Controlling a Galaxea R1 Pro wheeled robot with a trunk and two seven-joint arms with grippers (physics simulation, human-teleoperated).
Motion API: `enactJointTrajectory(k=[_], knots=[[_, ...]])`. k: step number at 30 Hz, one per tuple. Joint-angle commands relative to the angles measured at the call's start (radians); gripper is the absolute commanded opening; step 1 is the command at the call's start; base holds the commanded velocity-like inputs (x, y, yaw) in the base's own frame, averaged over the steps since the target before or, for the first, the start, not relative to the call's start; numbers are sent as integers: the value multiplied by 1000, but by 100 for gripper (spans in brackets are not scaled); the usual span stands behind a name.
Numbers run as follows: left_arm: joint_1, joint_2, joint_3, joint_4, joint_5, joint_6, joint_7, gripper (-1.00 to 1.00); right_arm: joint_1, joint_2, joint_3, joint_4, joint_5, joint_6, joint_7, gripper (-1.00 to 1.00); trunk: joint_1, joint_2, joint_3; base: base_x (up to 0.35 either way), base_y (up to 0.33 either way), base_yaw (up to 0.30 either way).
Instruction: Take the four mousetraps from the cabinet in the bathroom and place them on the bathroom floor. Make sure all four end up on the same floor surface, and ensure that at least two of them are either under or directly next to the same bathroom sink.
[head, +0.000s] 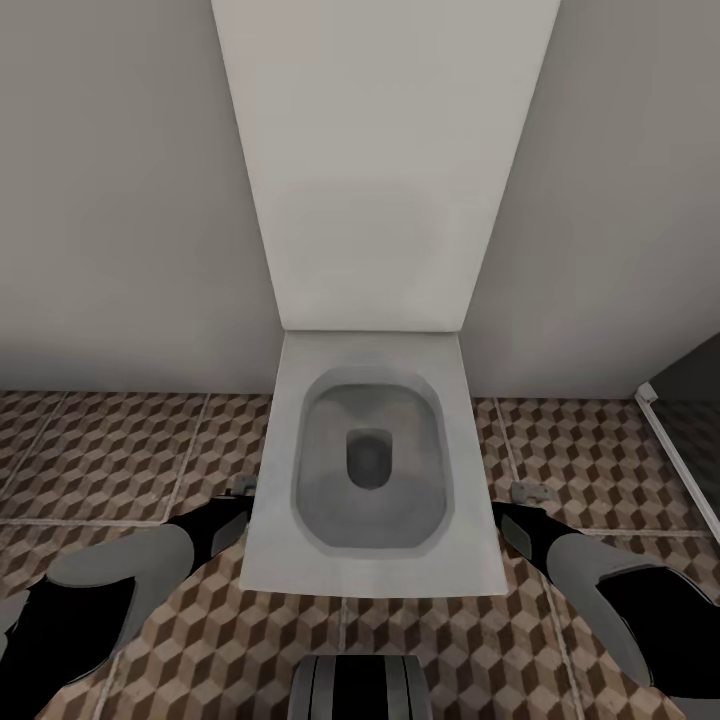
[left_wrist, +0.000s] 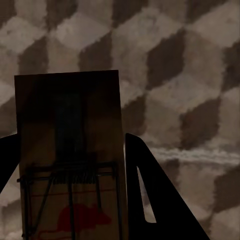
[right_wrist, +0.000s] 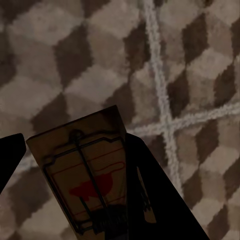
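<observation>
Clamped mousetraps (left_wrist: 70, 155) (right_wrist: 85, 175) over open bathroom floor (head: 100, 460)

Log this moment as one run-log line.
left gripper: shut on mousetrap | right gripper: shut on second mousetrap | facing toilet | both traps above floor

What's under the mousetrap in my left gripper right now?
Beneath the mousetrap held in the left gripper is cube-patterned bathroom floor with a pale grout line. The tile patch directly behind the trap is covered, so anything there is hidden.
</observation>
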Motion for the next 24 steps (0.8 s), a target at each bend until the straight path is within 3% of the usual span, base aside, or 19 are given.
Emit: enactJointTrajectory(k=[1, 24], knots=[[-1, 1, -5, -5, 0, 3, 8, -100, -1, 0, 9, 0, -6, 4, -3, -100, 0, 0, -1, 0, 0, 0], [-1, 2, -4, -4, 0, 3, 9, -100, -1, -3, 9, -5, 0, 4, 7, -100, 0, 0, -1, 0, 0, 0]])
